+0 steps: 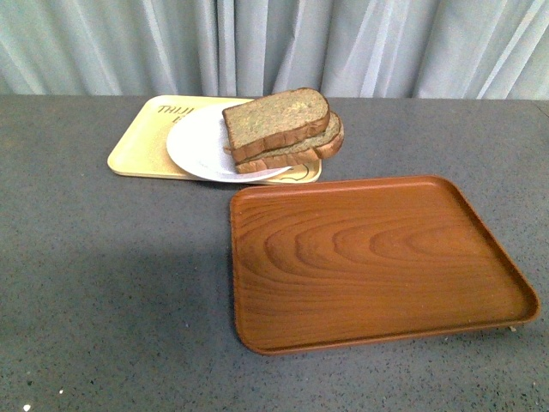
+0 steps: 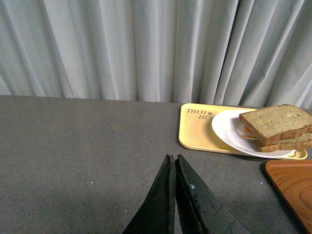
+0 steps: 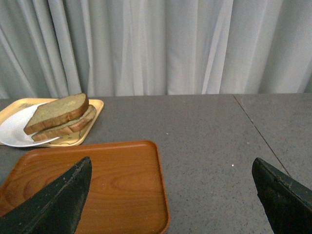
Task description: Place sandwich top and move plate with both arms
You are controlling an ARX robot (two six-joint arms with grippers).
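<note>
The sandwich top [image 1: 276,120], a thick brown slice, lies on a thinner slice [image 1: 300,151] on the white plate [image 1: 199,146]. It also shows in the left wrist view [image 2: 275,122] and the right wrist view [image 3: 57,112]. The plate [image 2: 229,131] [image 3: 14,132] rests on the yellow tray [image 1: 141,142]. Neither arm shows in the front view. My left gripper [image 2: 174,163] is shut and empty above bare table, short of the yellow tray. My right gripper [image 3: 171,168] is wide open and empty, over the near right corner of the brown tray.
A brown wood-grain tray [image 1: 377,257] lies in front of the plate, toward the right; it shows in the right wrist view [image 3: 97,180]. The grey table [image 1: 94,275] is backed by a pale curtain [image 1: 274,43]. A seam crosses the tabletop at the right [image 3: 253,126].
</note>
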